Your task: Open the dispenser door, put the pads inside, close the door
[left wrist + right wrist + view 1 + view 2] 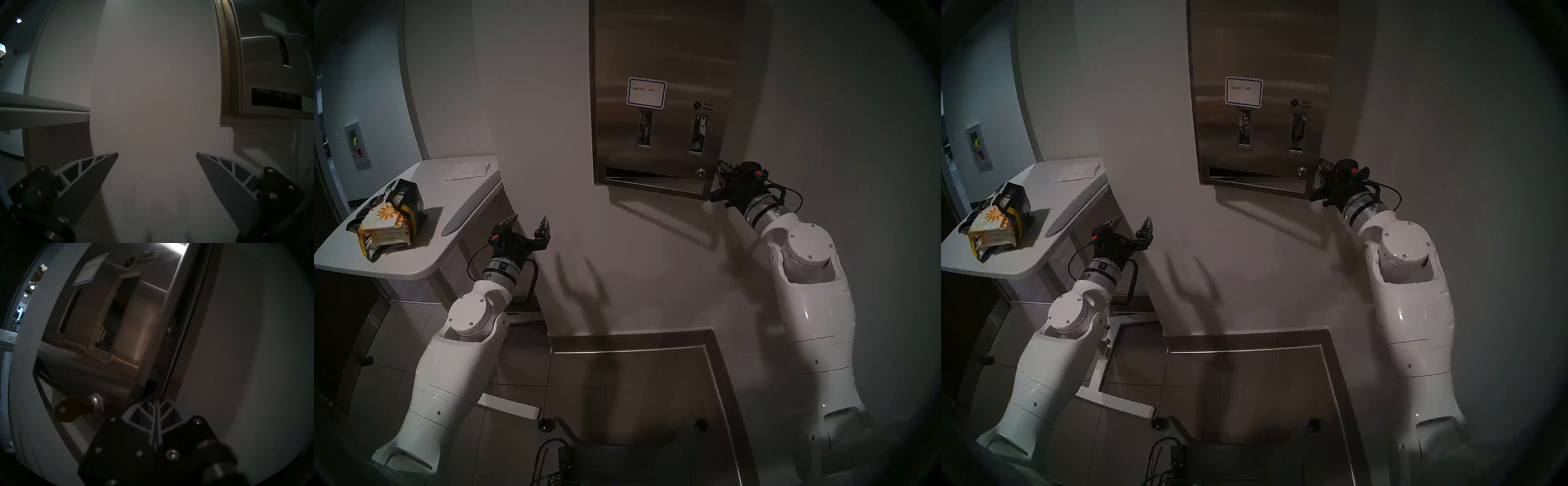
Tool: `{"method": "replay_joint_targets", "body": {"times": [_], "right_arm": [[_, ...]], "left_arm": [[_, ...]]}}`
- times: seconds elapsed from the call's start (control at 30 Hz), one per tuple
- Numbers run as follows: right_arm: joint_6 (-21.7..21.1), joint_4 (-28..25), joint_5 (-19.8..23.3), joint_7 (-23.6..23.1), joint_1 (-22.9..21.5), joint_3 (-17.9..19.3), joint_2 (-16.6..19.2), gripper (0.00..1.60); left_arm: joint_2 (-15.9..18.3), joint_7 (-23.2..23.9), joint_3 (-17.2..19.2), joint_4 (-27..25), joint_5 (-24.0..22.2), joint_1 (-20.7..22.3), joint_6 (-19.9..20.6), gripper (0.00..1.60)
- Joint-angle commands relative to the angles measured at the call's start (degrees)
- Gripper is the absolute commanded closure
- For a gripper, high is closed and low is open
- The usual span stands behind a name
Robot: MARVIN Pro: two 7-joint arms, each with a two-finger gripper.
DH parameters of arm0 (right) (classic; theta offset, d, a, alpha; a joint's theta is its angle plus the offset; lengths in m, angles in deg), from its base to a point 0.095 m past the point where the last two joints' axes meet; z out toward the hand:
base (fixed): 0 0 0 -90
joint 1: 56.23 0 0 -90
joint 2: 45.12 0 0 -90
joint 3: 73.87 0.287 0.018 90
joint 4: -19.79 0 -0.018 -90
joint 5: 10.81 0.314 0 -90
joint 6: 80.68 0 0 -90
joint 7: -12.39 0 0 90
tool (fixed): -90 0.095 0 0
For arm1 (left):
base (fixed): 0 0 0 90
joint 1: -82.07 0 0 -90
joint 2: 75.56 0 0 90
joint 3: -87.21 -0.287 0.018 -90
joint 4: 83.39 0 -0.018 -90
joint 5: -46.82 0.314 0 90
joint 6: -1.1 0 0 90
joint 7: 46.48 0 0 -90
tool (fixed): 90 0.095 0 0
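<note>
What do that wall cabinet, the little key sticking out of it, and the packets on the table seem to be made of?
The dispenser looks like brushed stainless steel: grey, fine streaked grain, soft reflections. The key in its lock looks like brass, yellowish with a dull shine, though the dim light leaves that open. The pads seem wrapped in thin soft plastic or paper, white with orange daisies; which one cannot be told.

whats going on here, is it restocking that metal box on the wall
It looks that way, but early on. The right gripper, shut, has its tips at the dispenser's lower right edge, beside the key in the lock. The left gripper hangs open and empty. The pads lie in their torn bag on the table.
</note>
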Motion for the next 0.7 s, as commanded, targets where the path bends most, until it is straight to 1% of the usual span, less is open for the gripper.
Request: {"method": "replay_joint_targets", "body": {"times": [0.0, 0.03, 0.13, 0.2, 0.23, 0.27, 0.3, 0.37, 0.4, 0.53, 0.67], "right_arm": [[0.3, -2.4, 4.1, -6.4, -1.7, 0.1, 2.3, 1.60], [0.0, -3.2, 5.1, -6.3, -1.3, -0.4, 3.5, 1.60], [-1.2, -5.0, 6.7, -9.9, -0.8, 0.8, 4.3, 1.60], [-1.8, -6.3, 8.2, -10.2, -0.2, 0.7, 6.0, 1.60], [-3.0, -7.5, 9.5, -13.1, 0.3, 1.9, 7.2, 1.60], [-3.6, -8.0, 10.3, -14.4, 0.5, 2.5, 7.7, 1.60], [-4.1, -8.7, 11.5, -14.1, 1.0, 2.6, 8.6, 1.60], [-5.2, -9.8, 12.9, -17.0, 1.5, 4.2, 9.2, 1.60], [-6.2, -10.4, 14.4, -18.5, 1.8, 5.3, 9.4, 1.60], [-7.9, -12.5, 16.9, -22.0, 3.7, 8.0, 10.8, 1.60], [-10.2, -14.6, 19.3, -25.0, 6.0, 11.1, 11.4, 1.60]], "left_arm": [[0.1, -0.1, 0.3, -0.5, 0.0, 0.7, 0.0, 0.00], [0.1, -0.1, 0.3, -0.5, 0.0, 0.7, 0.0, 0.00], [0.1, 0.0, 0.3, -0.5, 0.0, 0.7, 0.0, 0.00], [0.1, 0.0, 0.3, -0.5, 0.0, 0.7, 0.0, 0.00], [0.1, 0.0, 0.3, -0.5, 0.0, 0.7, 0.0, 0.00], [0.1, 0.0, 0.3, -0.5, 0.0, 0.7, 0.0, 0.00], [0.1, 0.0, 0.3, -0.5, 0.0, 0.7, 0.0, 0.00], [0.1, 0.0, 0.3, -0.5, 0.0, 0.7, 0.0, 0.00], [0.1, 0.0, 0.3, -0.5, 0.1, 0.7, 0.0, 0.00], [0.1, 0.0, 0.3, -0.5, 0.1, 0.7, 0.0, 0.00], [0.0, 0.0, 0.4, -0.5, 0.1, 0.7, 0.0, 0.00]]}}
